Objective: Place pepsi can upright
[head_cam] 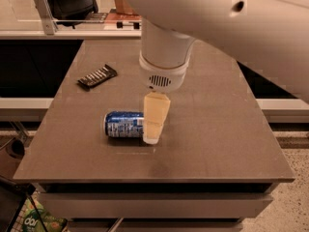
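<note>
The pepsi can (123,124) lies on its side on the brown table (212,129), its silver end facing left. It is blue with white print. My gripper (152,129) hangs down from the big white arm and its pale finger (155,117) covers the can's right end. I cannot tell if the finger touches the can or just sits in front of it.
A dark snack bar wrapper (97,76) lies at the table's back left. Behind the table runs a counter with a glass partition (29,8) and a wooden box (124,4). The white arm (231,23) fills the upper right. A green bag (36,221) sits on the floor at lower left.
</note>
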Robot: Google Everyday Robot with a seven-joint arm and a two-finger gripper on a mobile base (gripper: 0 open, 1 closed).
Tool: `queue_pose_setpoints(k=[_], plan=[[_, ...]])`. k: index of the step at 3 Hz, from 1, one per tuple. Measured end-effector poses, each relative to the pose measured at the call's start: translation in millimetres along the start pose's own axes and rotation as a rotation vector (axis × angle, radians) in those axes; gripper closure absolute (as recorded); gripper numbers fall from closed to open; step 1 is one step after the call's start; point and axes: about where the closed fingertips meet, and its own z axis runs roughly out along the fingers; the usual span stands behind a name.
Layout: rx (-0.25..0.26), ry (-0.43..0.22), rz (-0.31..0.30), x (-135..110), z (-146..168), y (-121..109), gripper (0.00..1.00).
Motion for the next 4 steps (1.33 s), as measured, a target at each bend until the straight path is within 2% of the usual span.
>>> queue_pose_setpoints(k=[1, 2, 3, 4], plan=[[-0.033, -0.025, -0.029, -18.6, 8.0, 4.7, 0.0], [-0.042, -0.038, -0.053, -43.2, 13.8, 12.7, 0.0], [-0.051, -0.054, -0.066, -66.6, 25.1, 22.9, 0.0], [-0.053, -0.07, -0.059, -79.1, 38.6, 29.5, 0.0]])
